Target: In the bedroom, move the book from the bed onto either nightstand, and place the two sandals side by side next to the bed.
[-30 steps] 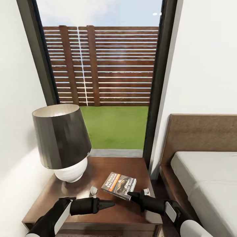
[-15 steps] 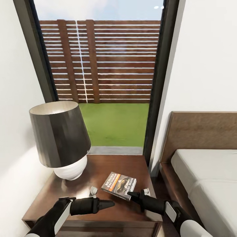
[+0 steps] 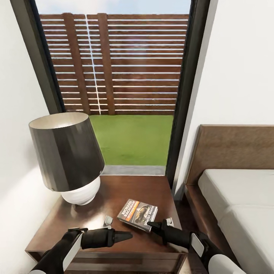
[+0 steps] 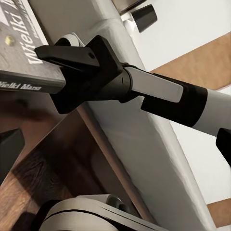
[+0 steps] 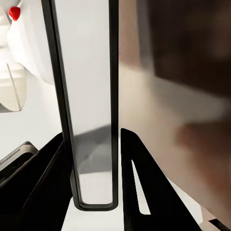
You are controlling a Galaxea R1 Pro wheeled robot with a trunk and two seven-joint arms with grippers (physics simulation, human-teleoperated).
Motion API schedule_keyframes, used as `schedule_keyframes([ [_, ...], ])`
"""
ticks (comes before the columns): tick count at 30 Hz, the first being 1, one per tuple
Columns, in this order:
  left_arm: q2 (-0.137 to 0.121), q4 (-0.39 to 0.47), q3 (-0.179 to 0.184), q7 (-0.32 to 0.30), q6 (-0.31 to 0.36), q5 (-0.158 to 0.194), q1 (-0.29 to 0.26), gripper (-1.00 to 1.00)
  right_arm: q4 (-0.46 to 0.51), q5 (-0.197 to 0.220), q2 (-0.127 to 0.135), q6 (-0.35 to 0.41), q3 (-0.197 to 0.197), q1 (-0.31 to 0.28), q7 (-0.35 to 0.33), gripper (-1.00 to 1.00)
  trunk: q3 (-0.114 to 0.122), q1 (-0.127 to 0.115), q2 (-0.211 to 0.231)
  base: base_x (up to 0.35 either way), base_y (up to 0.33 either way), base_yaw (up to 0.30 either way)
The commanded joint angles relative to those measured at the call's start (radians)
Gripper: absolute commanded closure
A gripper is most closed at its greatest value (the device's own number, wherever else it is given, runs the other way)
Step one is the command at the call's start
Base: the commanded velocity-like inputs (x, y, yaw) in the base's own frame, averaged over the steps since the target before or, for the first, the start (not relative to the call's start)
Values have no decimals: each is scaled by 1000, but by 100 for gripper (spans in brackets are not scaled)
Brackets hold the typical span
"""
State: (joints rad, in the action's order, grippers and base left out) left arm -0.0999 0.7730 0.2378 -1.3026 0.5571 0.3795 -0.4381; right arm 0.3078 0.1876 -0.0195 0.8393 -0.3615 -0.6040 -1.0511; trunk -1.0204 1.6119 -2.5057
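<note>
Book (image 3: 137,214) is lying flat on the nightstand (image 3: 114,198) tabletop, long axis running diagonally toward the right gripper (image 3: 152,226), which is clamping its near edge and sitting nearer than the left gripper (image 3: 127,236), whose state I cannot tell.

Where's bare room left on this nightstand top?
Free: the nightstand strip behind the book, toward the window, and the near-left corner beside the left end effector. Crowded: the lamp fills the back left; the right end effector holds the book's near edge.
</note>
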Motion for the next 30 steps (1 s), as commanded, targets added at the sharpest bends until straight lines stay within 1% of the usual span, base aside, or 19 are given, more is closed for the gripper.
schedule_keyframes([
  [1,-1,0,5,0,10,9,-1,-100,1,0,0,4,-4,0,-1,100,-1,0,0,0,0,0],
  [6,-1,0,5,0,10,9,-1,-100,1,0,0,4,-4,0,-1,100,-1,0,0,0,0,0],
  [9,-1,0,5,0,10,9,-1,-100,1,0,0,4,-4,0,-1,100,-13,1,-1,0,0,0],
  [17,-1,0,5,1,10,9,-1,-100,1,0,0,4,-4,0,-1,100,-13,1,-1,1,0,0],
  [22,-1,0,5,0,10,9,-1,-100,1,0,0,4,-4,0,-1,100,-13,1,-1,151,31,0],
  [30,-1,0,5,1,10,9,-1,-100,1,0,0,4,-4,0,-1,100,-13,1,-1,20,5,0],
])
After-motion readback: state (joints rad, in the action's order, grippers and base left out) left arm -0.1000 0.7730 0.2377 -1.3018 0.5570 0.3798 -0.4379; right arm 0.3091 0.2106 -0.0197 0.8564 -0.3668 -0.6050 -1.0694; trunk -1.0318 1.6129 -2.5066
